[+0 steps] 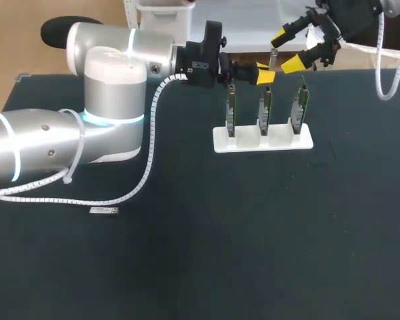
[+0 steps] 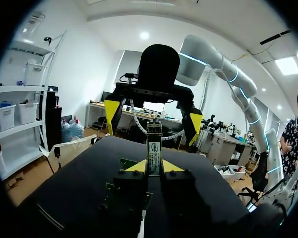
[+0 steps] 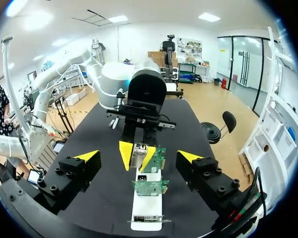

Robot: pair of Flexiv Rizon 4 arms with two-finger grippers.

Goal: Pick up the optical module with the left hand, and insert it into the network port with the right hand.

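The left hand (image 1: 265, 75) is closed on one slim silver metal optical module (image 1: 272, 61), its two yellow fingertips pressing it from both sides. It holds the module in the air over the far side of one white rectangular holder (image 1: 263, 141), near the middle board. Three upright green circuit boards stand in a row in that holder: one (image 1: 231, 110), a second (image 1: 265, 109) and a third (image 1: 299, 105). The right hand (image 1: 288, 51) hangs just beyond the module with its two fingers spread wide, gripping nothing. In its wrist view the module (image 3: 138, 152) lies ahead between those fingers, clear of both. One small silver piece (image 1: 104, 211) lies alone on the dark surface (image 1: 253, 233), well apart from the holder.
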